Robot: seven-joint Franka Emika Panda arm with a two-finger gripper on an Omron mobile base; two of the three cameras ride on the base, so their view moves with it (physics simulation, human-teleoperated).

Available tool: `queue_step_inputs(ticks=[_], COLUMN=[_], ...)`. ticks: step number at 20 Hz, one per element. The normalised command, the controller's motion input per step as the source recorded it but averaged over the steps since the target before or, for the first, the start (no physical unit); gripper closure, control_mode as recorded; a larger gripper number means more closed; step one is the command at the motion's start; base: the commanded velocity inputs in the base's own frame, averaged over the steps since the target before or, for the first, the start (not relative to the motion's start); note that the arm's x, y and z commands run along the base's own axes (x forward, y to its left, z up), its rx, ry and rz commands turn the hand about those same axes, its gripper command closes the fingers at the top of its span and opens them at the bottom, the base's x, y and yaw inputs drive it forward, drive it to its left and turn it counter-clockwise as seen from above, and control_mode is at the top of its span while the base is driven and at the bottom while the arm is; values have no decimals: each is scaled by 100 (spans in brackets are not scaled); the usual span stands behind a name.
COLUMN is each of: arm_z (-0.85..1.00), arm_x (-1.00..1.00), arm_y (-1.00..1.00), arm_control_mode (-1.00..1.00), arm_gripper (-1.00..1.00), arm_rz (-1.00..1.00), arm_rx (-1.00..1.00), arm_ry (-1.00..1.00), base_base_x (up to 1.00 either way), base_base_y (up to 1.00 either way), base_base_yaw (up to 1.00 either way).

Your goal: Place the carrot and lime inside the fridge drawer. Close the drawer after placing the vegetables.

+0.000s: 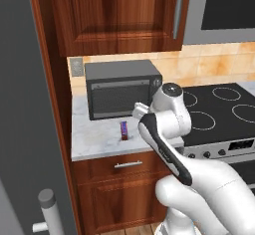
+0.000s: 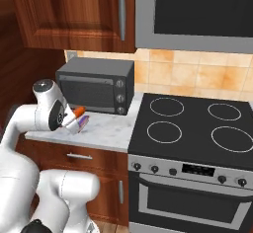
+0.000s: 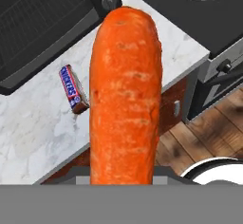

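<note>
Fridge door [image 1: 25,129] at 9 o'clock in the left base view, looks shut from here; no open drawer or lime visible, so placing both and closing the drawer are all left. Desk [image 1: 99,142] next, toaster oven [image 1: 122,89] at its back, snack bar [image 1: 124,130] at 6 o'clock of the oven. Gripper [image 2: 74,120] clamped on the carrot [image 3: 126,95], lifted clear above the desk edge. Stove [image 2: 197,123] at 3 o'clock. Judged: carrot picked, transport pending.

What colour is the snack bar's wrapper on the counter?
The snack bar is purple-blue with a red end, clearest in the hand view.
</note>
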Motion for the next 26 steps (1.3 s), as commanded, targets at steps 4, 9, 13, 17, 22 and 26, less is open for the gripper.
queue_step_inputs(ticks=[4, 9, 13, 17, 22, 26], arm_z=[20, 4, 0, 0, -5, -10], arm_x=[-46, -68, -67, -62, -21, -18], arm_y=[-55, -67, -33, 2, 6, 0], arm_control_mode=[-100, -100, -100, -100, -100, -100], arm_gripper=[100, 100, 100, 100, 100, 100], arm_rz=[7, 6, 2, 0, 0, 0], arm_rx=[-4, 0, 0, -4, -5, 0], arm_ry=[0, 0, 0, 0, 1, 0], base_base_x=[0, 0, 0, 0, 0, 0], base_base_y=[0, 0, 0, 0, 0, 0], base_base_yaw=[0, 0, 0, 0, 0, 0])
